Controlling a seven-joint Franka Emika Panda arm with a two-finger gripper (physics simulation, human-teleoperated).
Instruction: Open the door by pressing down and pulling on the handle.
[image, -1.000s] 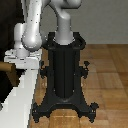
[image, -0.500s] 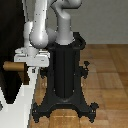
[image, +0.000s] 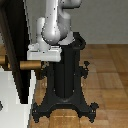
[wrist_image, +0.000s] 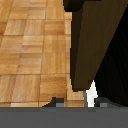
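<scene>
The door (image: 15, 45) is a tall dark panel at the exterior view's left, standing in a white frame (image: 12, 102). The tan handle (image: 29, 65) sticks out from its edge toward the robot. My grey-white gripper (image: 42, 54) sits right on top of the handle's outer end, pointing down. Its fingers are hidden behind its body there. In the wrist view the handle, looking dark brown, fills the middle, with two dark fingertips (wrist_image: 91, 95) showing at the bottom. The handle shows in the wrist view.
The black ribbed robot pedestal (image: 65, 80) stands just behind the gripper, with spreading feet on the wooden floor (image: 110, 75). The wooden floor also shows in the wrist view (wrist_image: 35, 50).
The gripper has moved toward the exterior view's right. The door's edge and the handle have swung the same way with it.
</scene>
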